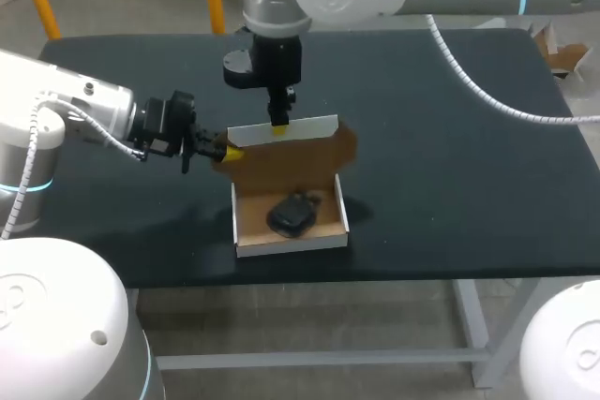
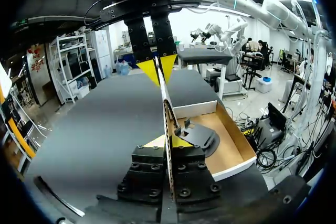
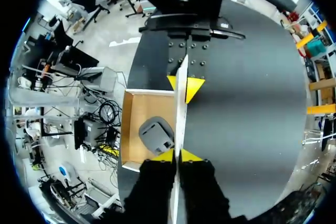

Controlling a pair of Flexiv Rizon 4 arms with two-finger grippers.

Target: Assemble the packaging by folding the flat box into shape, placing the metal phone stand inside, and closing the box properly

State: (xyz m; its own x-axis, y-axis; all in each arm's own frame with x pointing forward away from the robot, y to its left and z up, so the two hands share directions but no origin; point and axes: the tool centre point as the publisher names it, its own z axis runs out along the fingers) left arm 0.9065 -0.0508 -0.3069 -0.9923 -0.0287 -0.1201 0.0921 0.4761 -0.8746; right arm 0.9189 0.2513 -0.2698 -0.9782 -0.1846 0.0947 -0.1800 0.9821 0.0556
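At the head view's centre, the open brown-and-white cardboard box (image 1: 291, 245) holds the dark metal phone stand (image 1: 292, 214). The left end effector (image 1: 228, 151) and right end effector (image 1: 279, 126) both pinch its upright lid (image 1: 300, 158), probably light, bendable card, best gripped at the edges.

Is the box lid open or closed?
Open. The lid stands upright, pinched by the left tool and right tool; the phone stand shows inside.
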